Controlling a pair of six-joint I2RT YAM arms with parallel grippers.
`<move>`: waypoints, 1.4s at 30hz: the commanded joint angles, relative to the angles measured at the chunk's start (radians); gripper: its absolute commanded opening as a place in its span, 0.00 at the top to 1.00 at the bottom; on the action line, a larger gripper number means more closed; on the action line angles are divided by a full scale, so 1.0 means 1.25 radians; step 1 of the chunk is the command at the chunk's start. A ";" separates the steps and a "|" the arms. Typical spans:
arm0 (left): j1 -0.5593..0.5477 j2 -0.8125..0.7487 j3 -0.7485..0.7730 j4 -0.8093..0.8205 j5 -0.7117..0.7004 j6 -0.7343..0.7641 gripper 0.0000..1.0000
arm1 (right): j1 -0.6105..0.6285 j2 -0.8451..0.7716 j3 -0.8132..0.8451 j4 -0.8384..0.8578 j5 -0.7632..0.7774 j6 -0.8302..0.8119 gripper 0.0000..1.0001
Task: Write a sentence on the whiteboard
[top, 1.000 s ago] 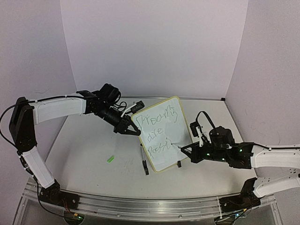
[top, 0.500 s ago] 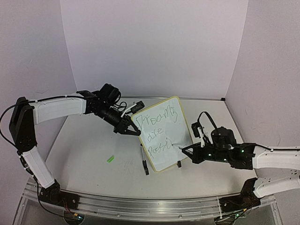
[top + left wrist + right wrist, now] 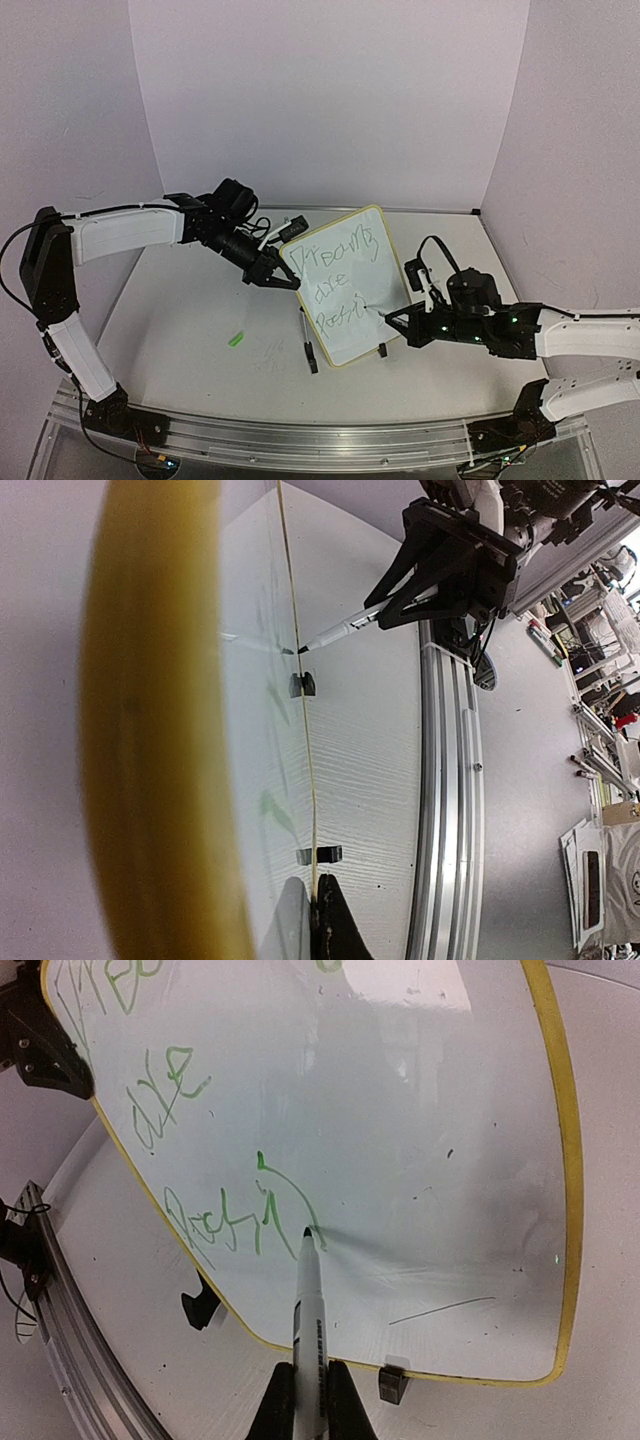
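Whiteboard (image 3: 347,283) stood mid-table on clip feet: light, stiff, probably tippy. Your left gripper (image 3: 281,277) pinched its left edge; right gripper (image 3: 396,322) clamped the marker (image 3: 307,1305), tip on the sentence (image 3: 225,1222).

Work surface is a white table (image 3: 180,330) with a faint wood-grain texture. An aluminium rail (image 3: 300,440) runs along its near edge. Plain pale lilac panels enclose it: far wall (image 3: 330,100), left wall (image 3: 60,120), right wall (image 3: 580,150). Lighting is even and diffuse.

Overhead plus two close wrist views
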 commanded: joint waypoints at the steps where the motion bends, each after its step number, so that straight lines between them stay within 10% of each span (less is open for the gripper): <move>1: -0.012 0.022 0.006 -0.043 -0.043 0.035 1.00 | -0.001 0.010 0.035 0.043 0.021 -0.015 1.00; 42: -0.012 0.027 0.006 -0.041 -0.037 0.033 1.00 | -0.001 -0.011 -0.021 -0.006 0.041 0.020 1.00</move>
